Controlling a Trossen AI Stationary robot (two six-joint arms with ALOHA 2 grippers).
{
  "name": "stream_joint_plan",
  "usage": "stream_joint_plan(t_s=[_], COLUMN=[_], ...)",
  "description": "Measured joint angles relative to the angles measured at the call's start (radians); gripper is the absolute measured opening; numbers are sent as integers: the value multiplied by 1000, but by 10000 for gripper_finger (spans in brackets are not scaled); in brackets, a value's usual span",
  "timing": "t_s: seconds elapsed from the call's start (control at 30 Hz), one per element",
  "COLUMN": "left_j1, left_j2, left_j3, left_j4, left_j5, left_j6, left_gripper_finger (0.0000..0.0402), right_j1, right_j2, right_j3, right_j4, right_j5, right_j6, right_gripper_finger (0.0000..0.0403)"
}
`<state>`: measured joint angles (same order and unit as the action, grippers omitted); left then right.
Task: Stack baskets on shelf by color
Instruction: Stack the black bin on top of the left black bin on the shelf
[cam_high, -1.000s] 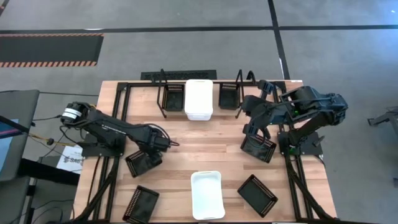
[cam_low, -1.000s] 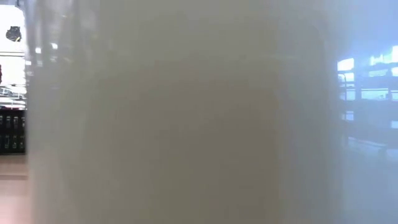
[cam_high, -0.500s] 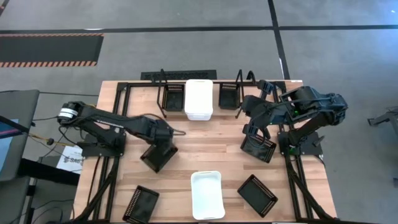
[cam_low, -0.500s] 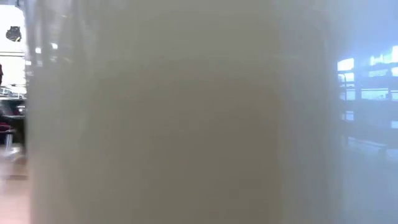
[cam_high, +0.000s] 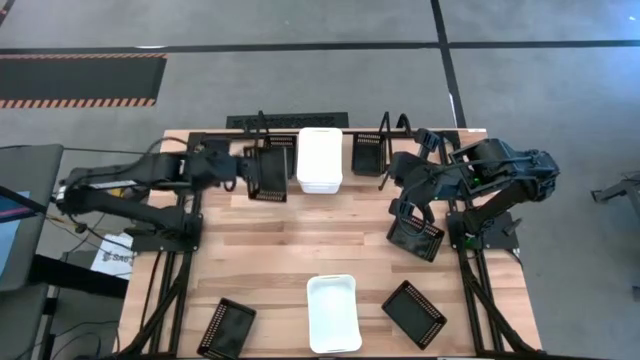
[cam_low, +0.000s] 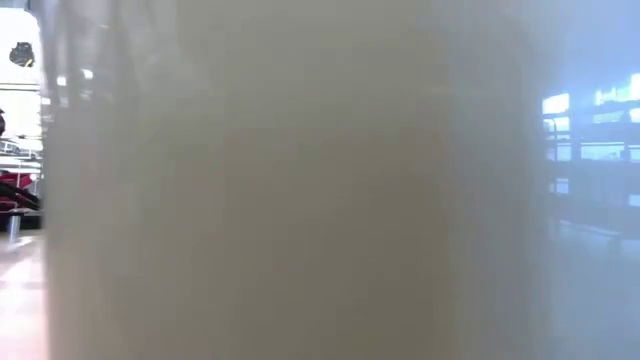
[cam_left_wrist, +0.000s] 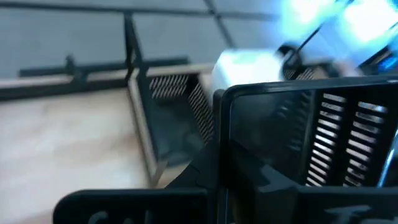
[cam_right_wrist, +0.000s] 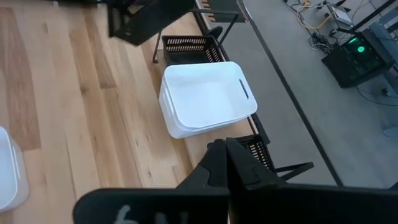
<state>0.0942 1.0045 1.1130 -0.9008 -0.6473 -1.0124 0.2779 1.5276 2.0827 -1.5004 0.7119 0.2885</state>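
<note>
Left arm carries a black basket to the rack; right arm holds nothing.

Pale wood plank bench (cam_high: 330, 235); low black wire rack (cam_high: 330, 150) at its far edge, stacked white smooth baskets (cam_high: 320, 160) in the rack's middle. One white basket (cam_high: 332, 312) well in front of the rack, loose black mesh baskets either side (cam_high: 226, 327) (cam_high: 414, 312). Left gripper (cam_high: 243, 170), jaws pinching a black mesh basket (cam_high: 268, 173) at the rack's left bay. Right gripper (cam_high: 402, 208), jaws shut and empty, right of the rack.
</note>
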Motion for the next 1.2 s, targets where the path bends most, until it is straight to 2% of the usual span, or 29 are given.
stream_joint_plan(t_s=[0.17,0.37,0.6,0.87,1.2], left_j1=[92,245,396,500,557], left_j2=[-22,38,142,216,324], left_j3=[0,0,0,0,0], left_j4=[146,251,270,262,261], left_j5=[23,188,351,415,449], left_j6=[119,206,238,262,294], left_gripper_finger=[0,0,0,0,0], right_j1=[0,0,3,3,3], right_j2=[0,0,0,0,0], right_j3=[0,0,0,0,0], right_j4=[27,28,28,28,16], right_j5=[3,5,5,2,1], right_j6=[1,1,1,-1,-6], right_gripper_finger=[1,1,1,1,1])
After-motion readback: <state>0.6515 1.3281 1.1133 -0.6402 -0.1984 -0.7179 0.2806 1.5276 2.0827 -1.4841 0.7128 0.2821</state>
